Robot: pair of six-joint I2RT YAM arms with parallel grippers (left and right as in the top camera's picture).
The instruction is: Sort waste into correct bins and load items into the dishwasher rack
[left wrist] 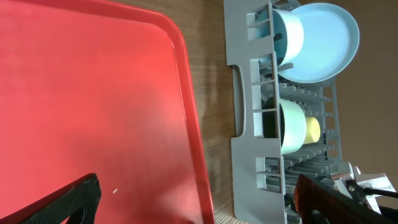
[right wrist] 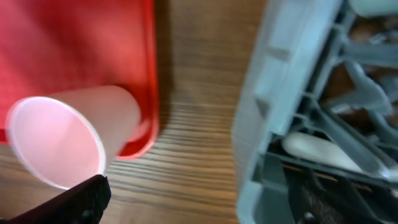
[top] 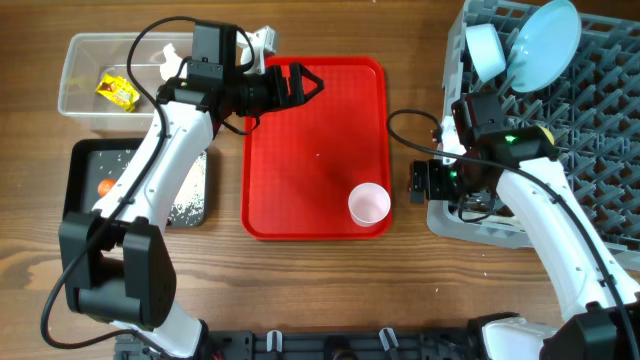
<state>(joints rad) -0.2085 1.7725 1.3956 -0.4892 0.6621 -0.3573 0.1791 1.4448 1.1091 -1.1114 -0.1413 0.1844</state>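
Observation:
The pink cup (top: 369, 203) stands on the red tray's (top: 315, 120) near right corner and also shows in the right wrist view (right wrist: 59, 140). My right gripper (top: 420, 182) is open and empty, low between that tray and the grey rack (top: 600, 150); it also shows in its own wrist view (right wrist: 199, 205). My left gripper (top: 300, 85) is open and empty over the tray's far left part, and in its wrist view (left wrist: 199, 208). The rack holds the plate (top: 545, 45), a bowl (top: 485, 50), a second bowl (left wrist: 291, 127), the yellow cup (left wrist: 313, 129) and the white spoon (right wrist: 323, 152).
The clear tub (top: 75, 60) at the far left holds a yellow wrapper (top: 117, 90) and white tissue (top: 165, 60). The black tray (top: 80, 160) in front of it holds the carrot (top: 105, 186) and rice (top: 190, 195). A cable loops from the right arm over the gap.

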